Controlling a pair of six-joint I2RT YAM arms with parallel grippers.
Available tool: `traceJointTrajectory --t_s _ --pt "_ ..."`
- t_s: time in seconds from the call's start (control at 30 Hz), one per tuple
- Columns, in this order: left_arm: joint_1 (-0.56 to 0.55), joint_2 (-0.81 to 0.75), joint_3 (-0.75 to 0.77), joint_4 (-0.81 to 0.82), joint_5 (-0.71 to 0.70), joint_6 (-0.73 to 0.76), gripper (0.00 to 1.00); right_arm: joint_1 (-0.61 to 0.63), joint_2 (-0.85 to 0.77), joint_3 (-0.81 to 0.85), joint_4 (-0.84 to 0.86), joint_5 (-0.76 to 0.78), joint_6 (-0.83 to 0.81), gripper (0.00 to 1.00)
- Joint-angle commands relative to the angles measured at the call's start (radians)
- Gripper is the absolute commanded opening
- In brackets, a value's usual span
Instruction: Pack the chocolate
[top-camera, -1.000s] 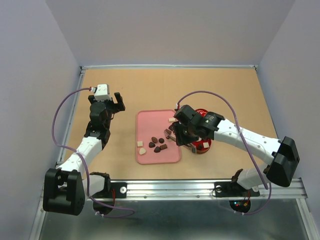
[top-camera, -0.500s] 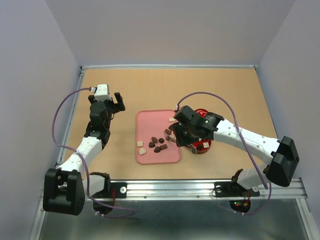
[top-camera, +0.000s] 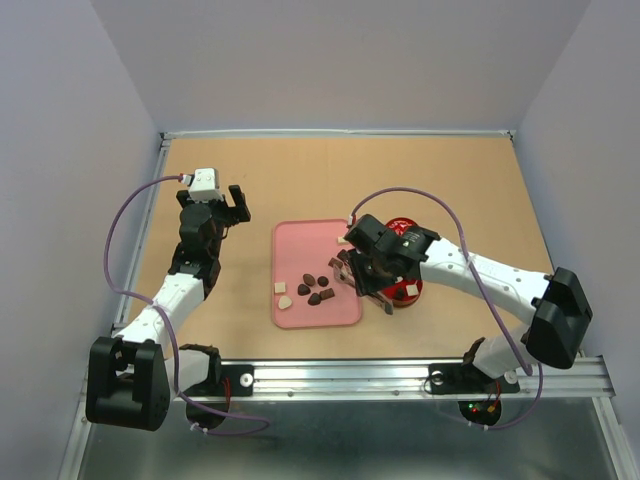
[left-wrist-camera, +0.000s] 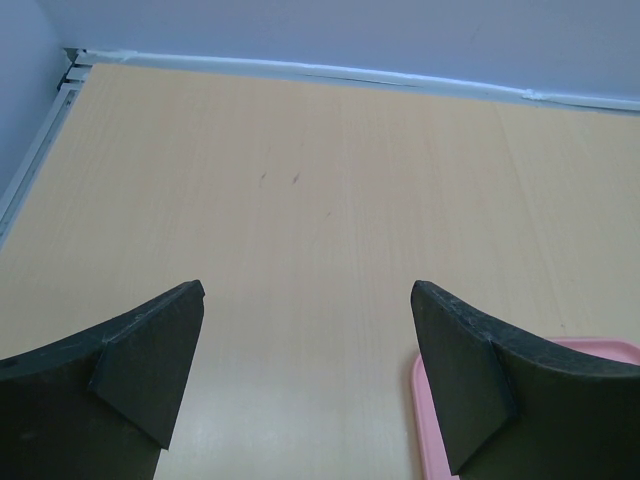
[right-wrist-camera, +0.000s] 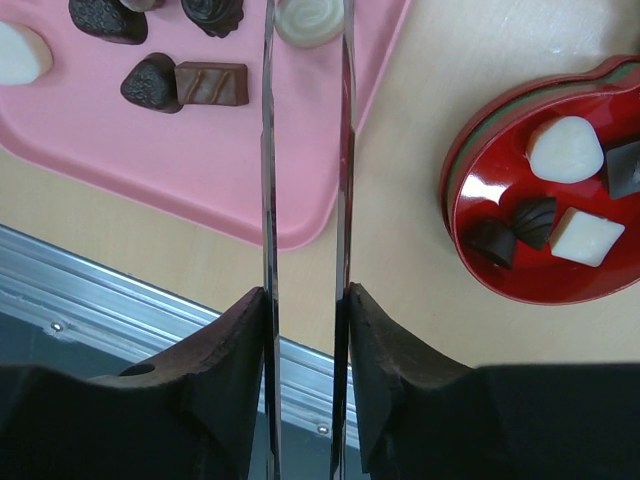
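Right gripper (right-wrist-camera: 306, 60) is held low over the right side of the pink tray (top-camera: 300, 245), and its two thin fingers (right-wrist-camera: 268, 150) are set close together with only a small gap. One round cream piece (right-wrist-camera: 308, 20) is seen through that gap, but it cannot be told whether it is pinched or just lying on the tray below. Left gripper (left-wrist-camera: 308, 300) is held wide open with nothing in it, above bare wood at the left, well apart from the tray. All of it is set on a big wooden table (top-camera: 450, 180). The tray is found in the middle, toward the near edge. A red tin (right-wrist-camera: 500, 180) is placed just to the right of the tray, with no lid on it. The chocolate (top-camera: 312, 290) is split up: a small bunch of dark and cream bits is left on the near part of the tray, and five bits, three dark and two cream, are seen inside the tin.
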Motion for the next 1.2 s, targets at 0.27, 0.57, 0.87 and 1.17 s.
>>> traceJointTrajectory --t_s 0.27,0.57,0.87,1.17 --pt "0.006 -0.007 0.017 0.033 0.002 -0.001 0.96 0.009 -0.062 0.05 -0.027 0.041 0.004 0.32" --pt "0.006 -0.011 0.017 0.035 0.002 -0.001 0.96 0.009 -0.123 0.086 -0.068 0.088 0.03 0.32" --pt "0.006 -0.013 0.016 0.035 0.006 -0.001 0.96 0.009 -0.206 0.087 -0.224 0.231 0.102 0.32" --pt "0.007 -0.016 0.014 0.033 0.008 -0.003 0.96 0.007 -0.263 0.07 -0.341 0.283 0.182 0.32"
